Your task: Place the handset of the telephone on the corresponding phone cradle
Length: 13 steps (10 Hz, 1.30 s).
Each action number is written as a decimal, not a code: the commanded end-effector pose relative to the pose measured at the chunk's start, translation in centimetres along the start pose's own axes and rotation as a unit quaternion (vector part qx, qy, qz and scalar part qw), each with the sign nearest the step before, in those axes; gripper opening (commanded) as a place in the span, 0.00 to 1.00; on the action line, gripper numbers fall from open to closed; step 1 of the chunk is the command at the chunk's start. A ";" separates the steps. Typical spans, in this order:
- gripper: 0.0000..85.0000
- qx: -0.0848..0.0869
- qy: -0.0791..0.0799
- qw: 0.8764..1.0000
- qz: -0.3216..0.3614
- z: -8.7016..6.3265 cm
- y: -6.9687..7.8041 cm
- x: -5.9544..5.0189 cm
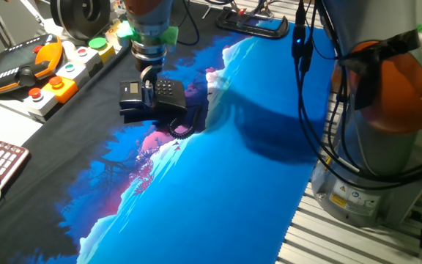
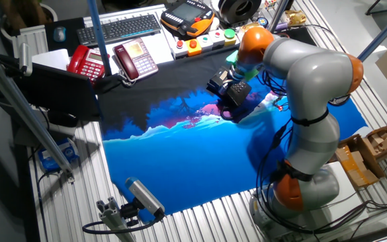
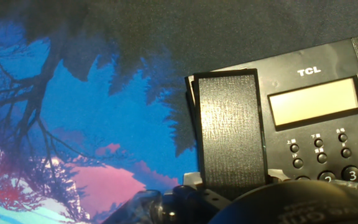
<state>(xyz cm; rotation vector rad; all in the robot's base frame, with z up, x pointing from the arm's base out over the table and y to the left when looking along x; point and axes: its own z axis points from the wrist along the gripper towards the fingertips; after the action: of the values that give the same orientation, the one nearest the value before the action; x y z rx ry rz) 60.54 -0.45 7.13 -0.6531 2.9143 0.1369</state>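
A blue-and-black printed mat (image 1: 218, 169) is spread over the table, and the grey and orange arm (image 2: 314, 87) is bent over its dark end. The black telephone (image 1: 168, 94) is seen there on the mat, its coiled cord (image 1: 182, 130) trailing toward the blue area. The gripper (image 1: 147, 79) is lowered directly over the phone's left side, beside the keypad. In the hand view the black handset is seen against the base beside the display (image 3: 316, 101). The jaws are part open.
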 end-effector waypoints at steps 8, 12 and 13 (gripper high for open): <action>0.78 0.010 -0.010 1.000 0.007 -0.9 -0.4 0.4; 0.74 0.029 -0.008 0.999 0.021 -3.1 -0.1 1.7; 0.65 0.033 -0.004 0.999 0.028 -3.6 0.2 2.1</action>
<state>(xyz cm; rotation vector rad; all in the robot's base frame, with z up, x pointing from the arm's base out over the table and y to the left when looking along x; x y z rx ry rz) 58.02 -1.61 10.41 -0.5578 2.9202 0.0458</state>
